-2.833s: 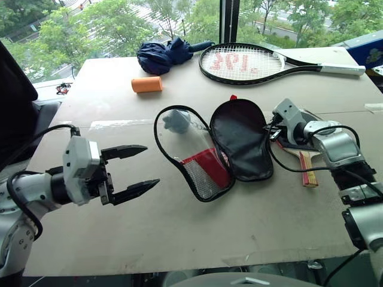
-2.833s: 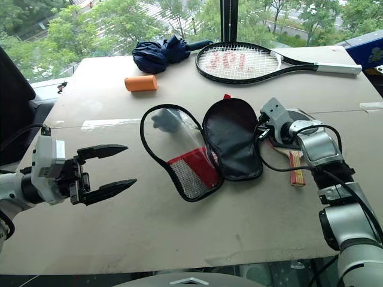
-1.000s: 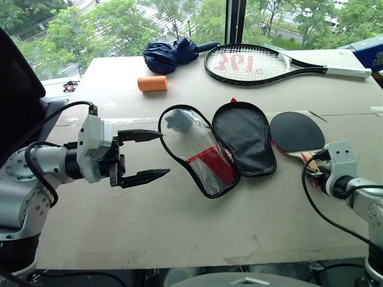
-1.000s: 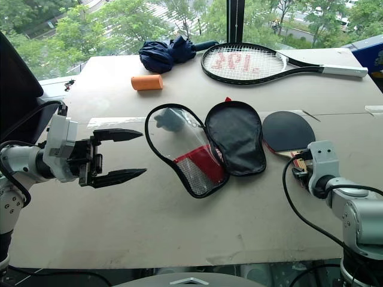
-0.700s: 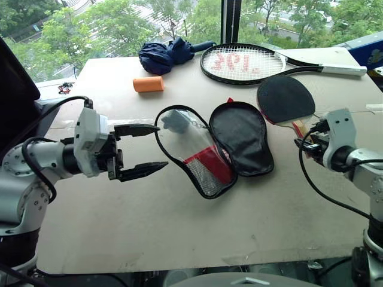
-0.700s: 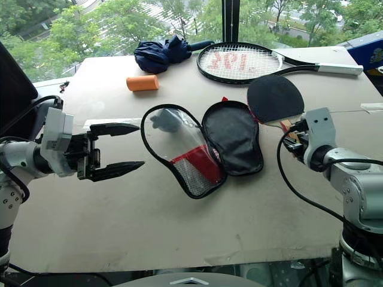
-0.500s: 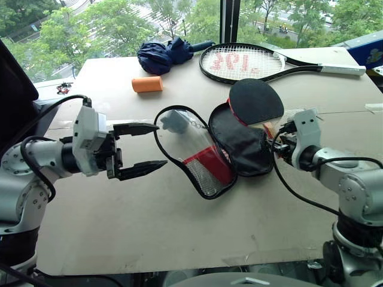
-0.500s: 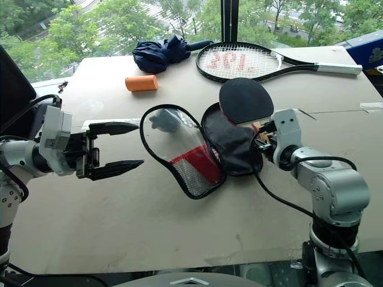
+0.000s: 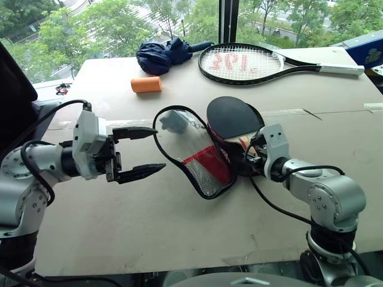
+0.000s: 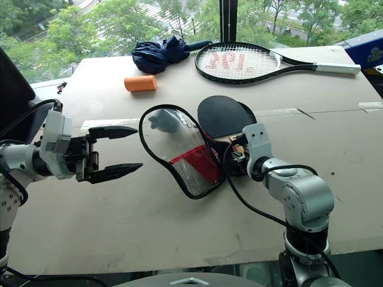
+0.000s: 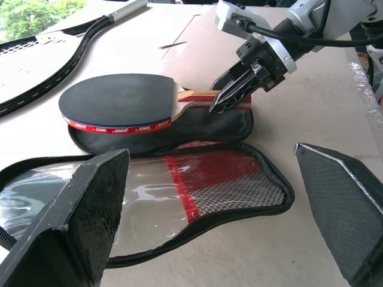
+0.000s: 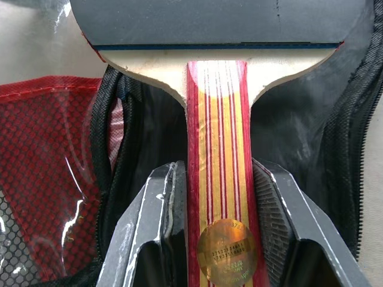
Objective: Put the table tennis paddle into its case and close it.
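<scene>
The right gripper [image 11: 230,95] clamps the striped handle of the table tennis paddle [image 9: 230,116], holding its blade just above the case [image 9: 200,152] lying unzipped on the counter [image 9: 179,233]. The paddle looks light and stiff, best held by that handle; the floppy case will likely need pinning. The left gripper [image 9: 140,152] hangs wide open beside it.

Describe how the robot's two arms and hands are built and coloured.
Both arms are rounded silver-grey metal segments with loose black cables looping along them. The left hand has a pale grey boxy wrist block and two long black pointed fingers. The right hand has the same grey block and black tapered fingers with textured inner pads.
</scene>
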### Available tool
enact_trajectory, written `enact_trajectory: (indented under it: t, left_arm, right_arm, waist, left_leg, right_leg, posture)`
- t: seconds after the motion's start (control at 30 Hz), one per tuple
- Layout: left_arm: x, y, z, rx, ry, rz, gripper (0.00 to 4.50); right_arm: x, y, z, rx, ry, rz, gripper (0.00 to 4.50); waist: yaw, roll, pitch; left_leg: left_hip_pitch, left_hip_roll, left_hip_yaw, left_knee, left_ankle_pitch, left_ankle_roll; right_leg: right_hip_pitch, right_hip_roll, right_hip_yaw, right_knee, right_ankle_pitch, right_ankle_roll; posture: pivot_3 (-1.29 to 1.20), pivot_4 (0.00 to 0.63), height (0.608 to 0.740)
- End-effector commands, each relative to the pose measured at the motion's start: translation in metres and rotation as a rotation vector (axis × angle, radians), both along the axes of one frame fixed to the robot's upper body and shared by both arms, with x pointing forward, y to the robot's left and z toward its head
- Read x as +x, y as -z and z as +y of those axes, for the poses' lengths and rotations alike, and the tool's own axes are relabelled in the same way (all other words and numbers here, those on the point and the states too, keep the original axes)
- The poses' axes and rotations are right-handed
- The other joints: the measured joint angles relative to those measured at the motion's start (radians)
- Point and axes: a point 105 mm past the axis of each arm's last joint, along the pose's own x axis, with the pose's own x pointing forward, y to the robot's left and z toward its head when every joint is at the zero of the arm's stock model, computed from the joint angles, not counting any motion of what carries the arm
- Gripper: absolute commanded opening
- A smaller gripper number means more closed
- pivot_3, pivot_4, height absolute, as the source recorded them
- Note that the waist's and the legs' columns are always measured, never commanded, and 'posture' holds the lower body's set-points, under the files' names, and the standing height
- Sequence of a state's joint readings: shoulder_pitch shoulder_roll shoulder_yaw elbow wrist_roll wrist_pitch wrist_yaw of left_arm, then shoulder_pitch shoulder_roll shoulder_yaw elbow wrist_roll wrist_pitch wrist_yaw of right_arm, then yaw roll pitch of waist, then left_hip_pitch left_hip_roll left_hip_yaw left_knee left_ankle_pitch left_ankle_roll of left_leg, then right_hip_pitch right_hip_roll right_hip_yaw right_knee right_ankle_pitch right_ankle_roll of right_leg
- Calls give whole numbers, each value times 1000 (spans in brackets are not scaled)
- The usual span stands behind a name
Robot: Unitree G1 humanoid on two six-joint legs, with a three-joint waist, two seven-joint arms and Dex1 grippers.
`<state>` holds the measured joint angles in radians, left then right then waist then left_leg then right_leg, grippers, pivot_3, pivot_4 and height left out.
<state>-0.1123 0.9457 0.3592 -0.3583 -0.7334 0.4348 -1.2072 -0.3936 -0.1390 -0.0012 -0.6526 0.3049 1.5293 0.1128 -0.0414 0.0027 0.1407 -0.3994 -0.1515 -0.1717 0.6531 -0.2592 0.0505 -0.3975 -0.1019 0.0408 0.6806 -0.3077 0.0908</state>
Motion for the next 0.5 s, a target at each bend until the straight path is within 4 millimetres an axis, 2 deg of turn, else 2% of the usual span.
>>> enact_trajectory:
  t: [0.03,0.3,0.33,0.5]
  left_arm:
    - [-4,-11,3,15,-2,-53,4500]
    - [-5,-10,5,16,-2,-48,4500]
    - [-5,-10,5,16,-2,-47,4500]
    - [-5,-10,6,16,-9,-43,4500]
  right_arm:
    - [3,-7,-3,-10,16,-57,937]
    - [2,-1,-3,-32,9,-49,937]
    - [2,-1,-2,-29,6,-52,1996]
    - [6,-9,-2,0,12,-96,4039]
  waist:
    - [-1,0,0]
    - [-1,0,0]
    - [-1,0,0]
    - [-1,0,0]
  left_leg:
    - [0,0,0,0,0,0]
    - [0,0,0,0,0,0]
    - [0,0,0,0,0,0]
    - [0,0,0,0,0,0]
  right_leg:
    - [0,0,0,0,0,0]
    - [0,0,0,0,0,0]
    - [0,0,0,0,0,0]
    - [0,0,0,0,0,0]
  posture:
    - [0,150,726]
    - [0,150,726]
    - [0,150,726]
    - [0,150,726]
